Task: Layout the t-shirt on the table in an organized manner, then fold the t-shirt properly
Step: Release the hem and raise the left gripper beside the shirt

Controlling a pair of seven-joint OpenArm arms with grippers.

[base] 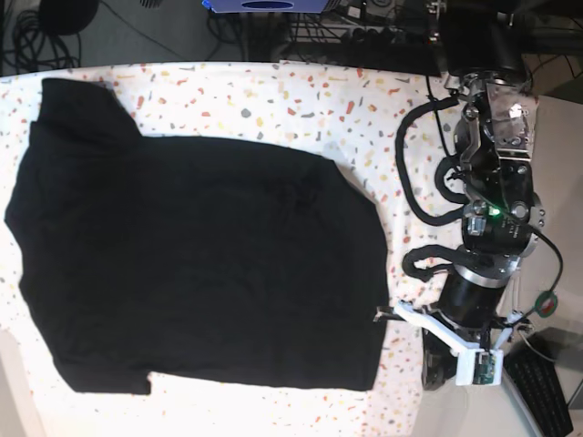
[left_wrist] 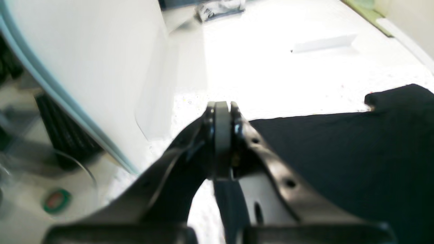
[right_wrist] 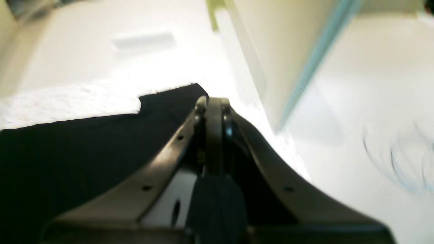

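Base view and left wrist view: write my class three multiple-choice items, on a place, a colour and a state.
1. The short-sleeved cloth t-shirt lies: A) on the floor B) spread on the large speckled white table C) over a chair.
2. The t-shirt is: A) black B) red C) white.
3. The left pincer is: A) wide open B) gripping a cup C) shut.
Answers: B, flecked cloth shows around it; A, it looks uniformly dark; C, no gap shows at its tip.
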